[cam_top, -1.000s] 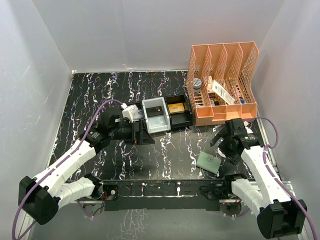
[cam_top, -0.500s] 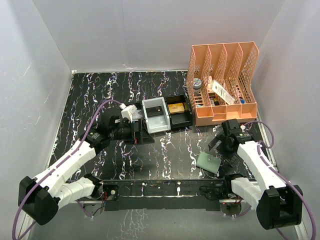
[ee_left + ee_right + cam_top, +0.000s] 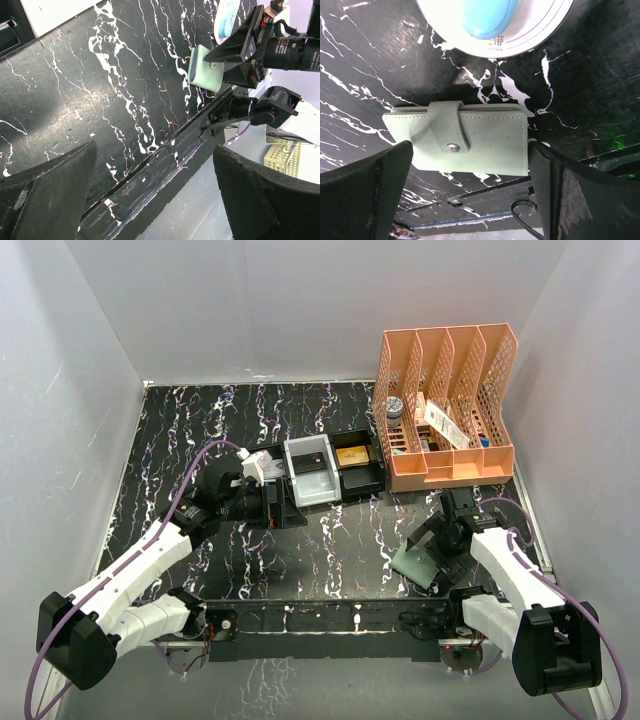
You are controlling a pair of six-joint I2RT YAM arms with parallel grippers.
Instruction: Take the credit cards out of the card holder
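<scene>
Right gripper (image 3: 428, 543) hung jaws wide over the card holder (image 3: 490, 145), lying shut and snapped at near right of the table (image 3: 200, 420); left gripper (image 3: 285, 508) wide, well apart; judged approach step, next needing the tab unfastened

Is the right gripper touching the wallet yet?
Cannot tell. In the right wrist view the shut wallet lies between the open jaws of the right gripper. Their tips meet its ends in the picture, but their height above it is unclear.
</scene>
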